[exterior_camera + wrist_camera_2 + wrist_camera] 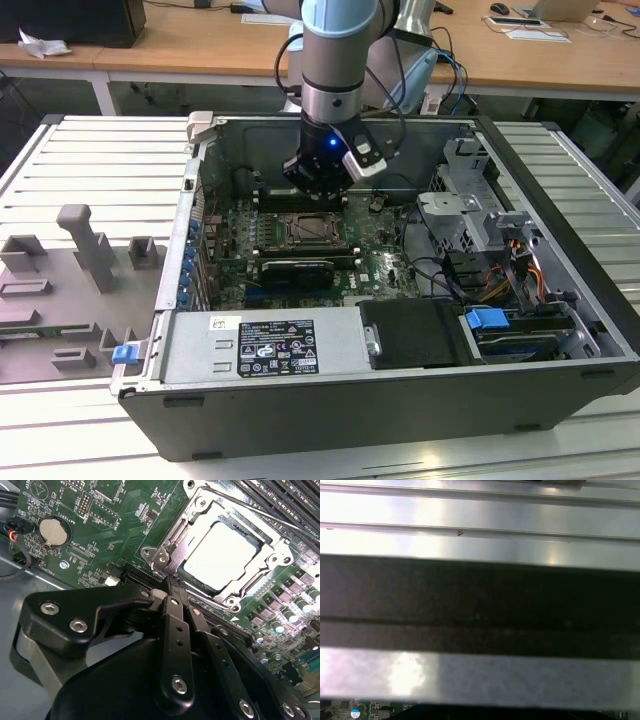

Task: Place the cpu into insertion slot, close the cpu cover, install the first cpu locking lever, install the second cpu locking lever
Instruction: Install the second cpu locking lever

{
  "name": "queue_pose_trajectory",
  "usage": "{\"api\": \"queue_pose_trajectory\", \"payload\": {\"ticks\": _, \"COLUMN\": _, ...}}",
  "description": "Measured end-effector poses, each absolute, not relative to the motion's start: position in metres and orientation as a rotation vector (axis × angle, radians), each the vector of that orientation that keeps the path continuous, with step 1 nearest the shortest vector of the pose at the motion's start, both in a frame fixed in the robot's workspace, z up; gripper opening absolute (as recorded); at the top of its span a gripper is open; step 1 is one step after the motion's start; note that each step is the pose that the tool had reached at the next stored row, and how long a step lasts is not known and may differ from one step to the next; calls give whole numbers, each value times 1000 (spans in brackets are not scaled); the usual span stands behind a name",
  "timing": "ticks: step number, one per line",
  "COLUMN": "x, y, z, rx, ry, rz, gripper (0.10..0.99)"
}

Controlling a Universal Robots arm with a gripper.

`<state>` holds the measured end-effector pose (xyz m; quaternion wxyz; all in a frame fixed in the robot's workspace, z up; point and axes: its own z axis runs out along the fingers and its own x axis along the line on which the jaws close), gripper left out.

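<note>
The cpu [222, 555], a pale silver square, lies in the insertion slot [308, 228] on the green motherboard [110, 510]. The cpu cover [175, 547], a silvery frame, lies flat around it. A thin metal locking lever [250, 507] runs along one side of the socket. In the second wrist view my gripper [169, 586] is shut, its black fingers [175, 630] pressed together, and the tips sit at the corner of the cover. I see nothing held between them. In the exterior view the gripper [318, 192] hangs just over the socket's far edge inside the open computer case.
Long black memory slots [280, 495] flank the socket. A coin battery [52, 531] sits on the board. The power supply box [262, 345] fills the case's near side and a drive cage [470, 190] with cables stands at the exterior view's right. Grey fixtures [85, 250] stand outside, on the left.
</note>
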<state>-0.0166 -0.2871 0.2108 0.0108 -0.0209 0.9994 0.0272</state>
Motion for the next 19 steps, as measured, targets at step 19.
{"api": "queue_pose_trajectory", "payload": {"ticks": 19, "x": -17, "y": -297, "z": 237, "rx": -65, "ry": 3118, "rz": 85, "gripper": 106}}
